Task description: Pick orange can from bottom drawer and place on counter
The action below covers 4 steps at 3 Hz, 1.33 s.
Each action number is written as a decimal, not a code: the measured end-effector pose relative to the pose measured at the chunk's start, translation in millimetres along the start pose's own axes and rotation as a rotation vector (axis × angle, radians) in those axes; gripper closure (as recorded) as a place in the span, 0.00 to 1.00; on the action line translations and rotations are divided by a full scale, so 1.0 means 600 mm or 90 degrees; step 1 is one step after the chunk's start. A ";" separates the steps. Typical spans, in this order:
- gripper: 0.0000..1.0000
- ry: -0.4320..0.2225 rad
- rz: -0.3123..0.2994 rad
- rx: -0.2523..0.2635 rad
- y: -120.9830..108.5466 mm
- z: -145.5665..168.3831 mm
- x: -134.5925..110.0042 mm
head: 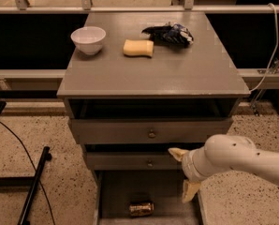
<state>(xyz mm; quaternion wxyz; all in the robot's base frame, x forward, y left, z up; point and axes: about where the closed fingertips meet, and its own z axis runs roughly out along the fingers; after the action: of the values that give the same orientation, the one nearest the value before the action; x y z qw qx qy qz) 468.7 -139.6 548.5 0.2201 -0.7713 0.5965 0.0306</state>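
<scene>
Orange can below-left of pincer

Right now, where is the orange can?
In the camera view the orange can lies on its side in the bottom drawer, low centre; the gripper hangs up and right of it, jaws open, not touching.

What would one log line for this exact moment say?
gripper: open, empty, over bottom drawer, right of can | can: on its side on drawer floor, ungrasped | counter: bowl, sponge, bag
</scene>
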 end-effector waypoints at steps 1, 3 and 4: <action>0.00 -0.087 0.038 0.049 0.006 0.079 0.015; 0.00 -0.240 0.064 0.041 0.053 0.246 0.038; 0.00 -0.308 0.095 -0.027 0.116 0.358 0.027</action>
<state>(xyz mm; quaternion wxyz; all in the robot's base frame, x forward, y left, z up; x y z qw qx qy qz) 454.9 -86.9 328.6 0.3372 -0.7000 0.5807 0.2430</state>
